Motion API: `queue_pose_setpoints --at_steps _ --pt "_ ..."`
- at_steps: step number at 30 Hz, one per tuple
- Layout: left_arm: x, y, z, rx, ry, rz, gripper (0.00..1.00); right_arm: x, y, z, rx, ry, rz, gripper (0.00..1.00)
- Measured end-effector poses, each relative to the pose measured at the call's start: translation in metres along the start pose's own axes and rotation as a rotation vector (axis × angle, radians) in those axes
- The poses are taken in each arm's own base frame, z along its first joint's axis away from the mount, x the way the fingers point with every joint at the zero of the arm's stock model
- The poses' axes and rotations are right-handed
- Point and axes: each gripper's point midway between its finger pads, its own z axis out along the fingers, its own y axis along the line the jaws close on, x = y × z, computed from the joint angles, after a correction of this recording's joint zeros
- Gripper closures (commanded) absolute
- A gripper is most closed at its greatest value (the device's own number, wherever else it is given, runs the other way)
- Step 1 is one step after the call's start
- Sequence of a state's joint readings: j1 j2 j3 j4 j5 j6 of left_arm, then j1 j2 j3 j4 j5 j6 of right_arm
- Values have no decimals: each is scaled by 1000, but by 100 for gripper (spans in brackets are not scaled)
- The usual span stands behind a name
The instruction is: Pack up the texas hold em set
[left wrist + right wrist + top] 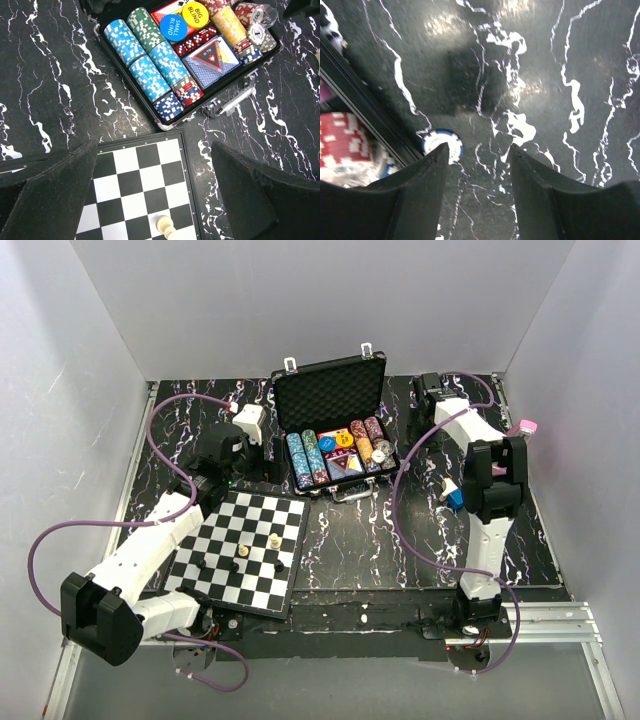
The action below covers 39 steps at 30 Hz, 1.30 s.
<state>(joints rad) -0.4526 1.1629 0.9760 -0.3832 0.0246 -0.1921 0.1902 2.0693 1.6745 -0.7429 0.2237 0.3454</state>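
Left arm (150, 540) reaches from the near left corner of the desk (350, 540) toward the middle, jaws spread wide and angled forward. Right arm (490, 530) rises at the near right edge, jaws partly apart, low over the desk.

Black ribbed briefcase (330, 390) with grey foam lining sits open at the back centre of the table, lid standing upright, silver latches (290, 364) on the lid's top edge, handle facing front. The tray holds rows of poker chips (150, 70) on edge (light blue, green, navy, red, yellow), a blue card deck (212, 60), red dice (195, 40) and round BIG BLIND / SMALL BLIND buttons (195, 13). One loose blue-and-white chip (442, 145) lies flat on the tabletop just outside the case wall, partly hidden.
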Motion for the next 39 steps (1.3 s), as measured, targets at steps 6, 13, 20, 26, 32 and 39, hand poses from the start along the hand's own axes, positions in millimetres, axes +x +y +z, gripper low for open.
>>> queue_pose_setpoints --at_steps 6,13,20,26,32,39 --pt "1 -2 0 11 2 -2 2 -18 18 8 -52 -16 16 48" --pt "0 -2 0 13 2 -2 2 1 35 28 -71 45 -10 52" --pt "1 -2 0 13 2 -2 2 9 40 34 -68 68 -23 53" --pt "0 -2 0 13 2 -2 2 15 38 33 -65 72 -6 54" --pt "0 -3 -1 14 -2 -2 2 27 33 29 -55 92 0 55" --pt "-5 -3 -5 17 -19 -1 2 53 19 19 -29 124 18 55"
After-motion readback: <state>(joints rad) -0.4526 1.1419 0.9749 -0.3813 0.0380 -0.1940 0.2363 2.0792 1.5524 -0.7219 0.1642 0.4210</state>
